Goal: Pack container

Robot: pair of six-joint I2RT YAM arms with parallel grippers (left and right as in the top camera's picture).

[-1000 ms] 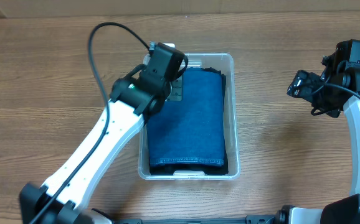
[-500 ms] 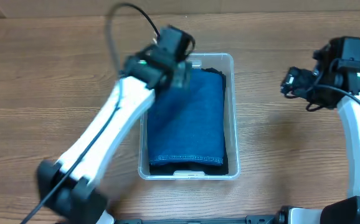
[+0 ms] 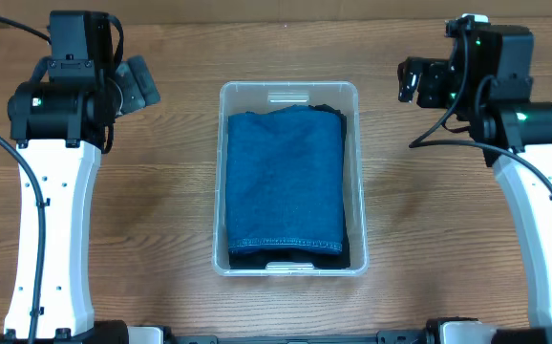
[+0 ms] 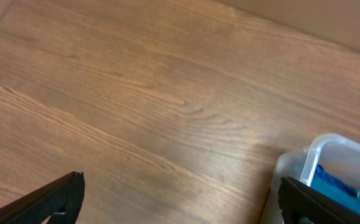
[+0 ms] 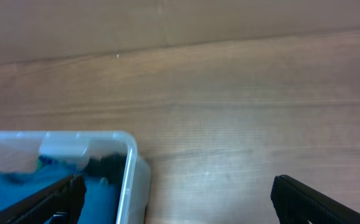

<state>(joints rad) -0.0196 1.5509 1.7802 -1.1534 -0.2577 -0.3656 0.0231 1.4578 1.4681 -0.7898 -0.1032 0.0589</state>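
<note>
The clear container [image 3: 361, 191] sits mid-frame on the bench [image 3: 152, 220], filled by folded blue denim [image 3: 286, 182]. Left claw [image 3: 140, 84], upper left, and right claw [image 3: 412, 80], upper right, both gape wide and empty. Packing looks done; any next move need only stay clear of the rim

Place: a robot lab or test bench, by the look of it, rather than a home or a shop.
Arms: two white machine arms with black joints, the left arm [image 3: 52, 210] and the right arm [image 3: 534, 210], stand at opposite sides of one tabletop [image 3: 161, 191].
Wiring: a black cable [image 3: 438, 119] hangs loose and uncovered off the right arm; more cable runs along the left one.
Tabletop: a flat wood-grain sheet carrying a clear plastic container [image 3: 290, 88] with a folded blue cloth [image 3: 286, 182] in it.
Backdrop: a plain tan strip [image 3: 257, 10] runs along the far edge; wall or board, it cannot be told.
</note>
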